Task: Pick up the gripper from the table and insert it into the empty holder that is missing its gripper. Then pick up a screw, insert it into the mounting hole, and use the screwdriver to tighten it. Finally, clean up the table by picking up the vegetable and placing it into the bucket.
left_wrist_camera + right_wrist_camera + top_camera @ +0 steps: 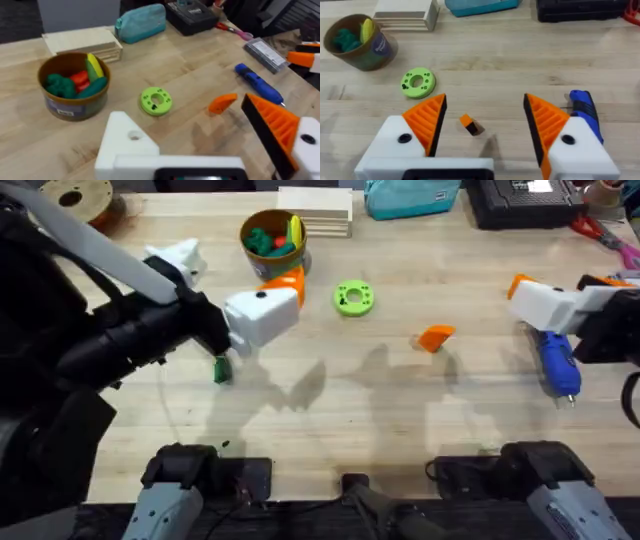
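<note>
The gripper, a small orange wedge (436, 337) (222, 103) (469, 124), lies on the table right of centre. My left gripper (222, 285) (182, 110) hovers open near the bucket (272, 237) (73, 90) (357, 42). One of its fingers is the bare white holder (125, 147) with a mounting hole (134, 135); the other carries an orange pad. My right gripper (565, 292) (485, 100) is open and empty, above the blue screwdriver (558, 360) (259, 84) (583, 107). The dark-green vegetable (221, 370) lies beneath the left arm. I cannot make out a screw.
A lime-green ring disc (352, 298) (156, 101) (418, 83) sits between bucket and wedge. Along the far edge stand a stack of wooden boards (316, 210), a teal pouch (410, 196), a black case (525, 202) and a brown spool (85, 200).
</note>
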`<action>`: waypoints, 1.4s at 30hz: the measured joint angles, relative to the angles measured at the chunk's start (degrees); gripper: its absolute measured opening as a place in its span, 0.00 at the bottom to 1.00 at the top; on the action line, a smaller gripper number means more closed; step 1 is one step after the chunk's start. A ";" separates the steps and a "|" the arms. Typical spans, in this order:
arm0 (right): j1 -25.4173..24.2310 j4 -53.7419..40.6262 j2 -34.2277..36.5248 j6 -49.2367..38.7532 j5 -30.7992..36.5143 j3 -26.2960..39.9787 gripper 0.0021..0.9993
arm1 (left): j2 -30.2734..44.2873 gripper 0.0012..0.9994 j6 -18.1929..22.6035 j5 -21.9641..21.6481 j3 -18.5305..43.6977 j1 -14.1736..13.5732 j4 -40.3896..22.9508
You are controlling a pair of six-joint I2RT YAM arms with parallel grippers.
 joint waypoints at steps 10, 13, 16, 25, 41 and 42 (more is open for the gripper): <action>0.00 -0.02 0.00 0.00 0.02 0.00 0.90 | -0.06 0.99 3.88 1.08 -0.38 -0.25 -0.97; 0.00 -0.02 -0.02 0.00 0.00 0.00 0.90 | -1.60 0.99 6.32 0.99 -3.05 -1.81 2.62; 0.00 -0.02 0.01 0.00 0.02 0.00 0.90 | -5.88 0.99 7.63 0.08 -8.59 -4.74 7.92; 0.00 -0.04 0.00 0.00 0.00 0.00 0.90 | -23.89 0.99 7.75 -7.35 -26.47 -15.96 20.73; 0.00 -0.01 -0.02 0.00 0.02 0.00 0.90 | -33.15 0.99 2.72 -16.42 -38.76 -27.13 22.64; 0.00 -0.02 -0.02 0.00 0.02 0.00 0.90 | -33.05 0.99 2.26 -16.61 -38.80 -27.41 22.71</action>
